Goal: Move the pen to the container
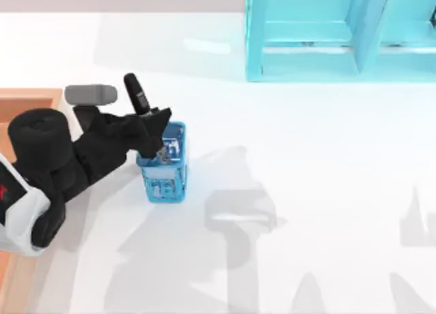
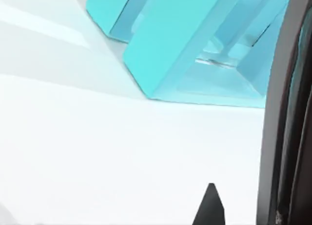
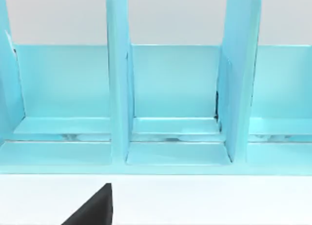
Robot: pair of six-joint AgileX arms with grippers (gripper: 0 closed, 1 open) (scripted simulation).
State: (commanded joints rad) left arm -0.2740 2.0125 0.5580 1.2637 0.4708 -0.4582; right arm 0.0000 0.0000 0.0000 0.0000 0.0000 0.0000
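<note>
The pen (image 1: 135,92) stands tilted over the small blue mesh cup (image 1: 163,181), its black cap pointing up and back and its silver-grey end (image 1: 163,154) down at the cup's mouth. My left gripper (image 1: 152,125) reaches in from the left and is shut on the pen's middle, just above the cup. In the left wrist view the pen is the dark bar (image 2: 285,137) along the edge, with one fingertip (image 2: 209,208) beside it. The container (image 1: 27,97), a light-brown wooden box, lies at the table's left edge, mostly under my left arm. One fingertip (image 3: 92,210) of my right gripper faces the shelf.
A teal shelf unit (image 1: 306,41) with open compartments stands at the back right; the right wrist view looks straight into it (image 3: 170,88). The white table (image 1: 306,191) stretches right of the cup.
</note>
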